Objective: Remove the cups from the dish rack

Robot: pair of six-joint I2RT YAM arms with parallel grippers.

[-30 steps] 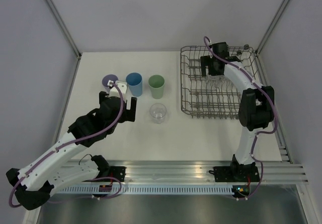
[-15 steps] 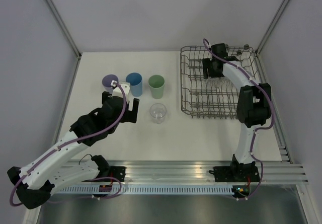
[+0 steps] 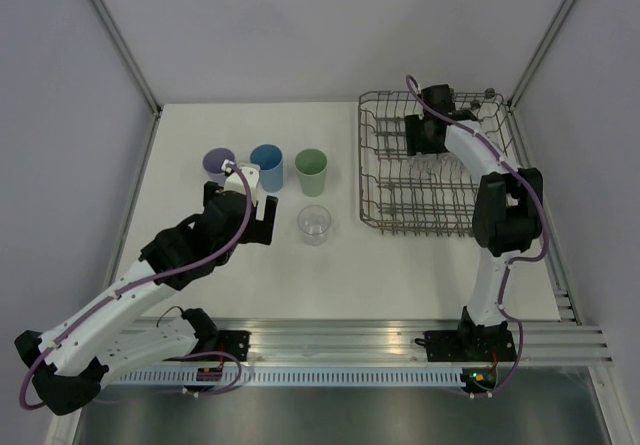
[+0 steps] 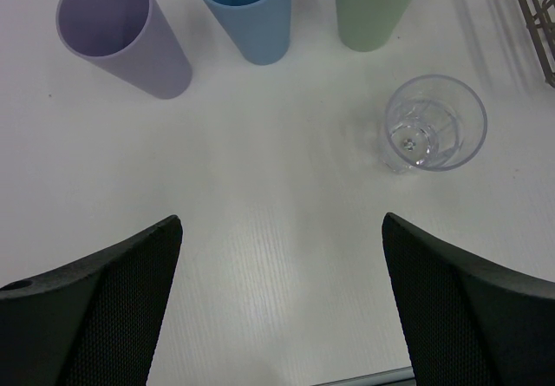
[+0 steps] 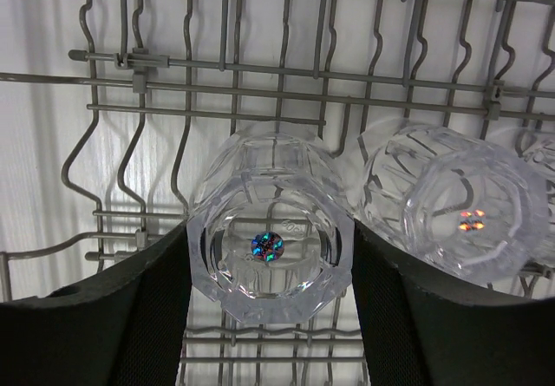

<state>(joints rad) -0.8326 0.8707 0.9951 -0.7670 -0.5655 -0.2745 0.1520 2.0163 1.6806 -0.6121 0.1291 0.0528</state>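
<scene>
Three plastic cups stand upright in a row on the white table: lavender [image 3: 218, 161] [image 4: 121, 35], blue [image 3: 266, 165] [image 4: 243, 13] and pale green [image 3: 311, 170] [image 4: 373, 4]. In front of the green one stands a clear glass [image 3: 314, 223] [image 4: 434, 124]. My left gripper [image 3: 258, 215] [image 4: 282, 299] hangs open over bare table just short of the row. Inside the dish rack [image 3: 375, 180] [image 5: 217, 74], my right gripper [image 3: 425, 150] [image 5: 270, 256] is shut on an upside-down clear glass [image 5: 270, 247]. Another upside-down glass [image 5: 460, 208] sits right beside it.
A third clear glass [image 5: 542, 160] shows at the right edge of the right wrist view. The rack's corner [image 4: 538, 13] lies to the right of the table cups. Grey walls close in the table at the back and both sides.
My right gripper has closed on the upside-down clear glass in the rack. The left gripper has drawn back a little from the lavender cup, still open.
</scene>
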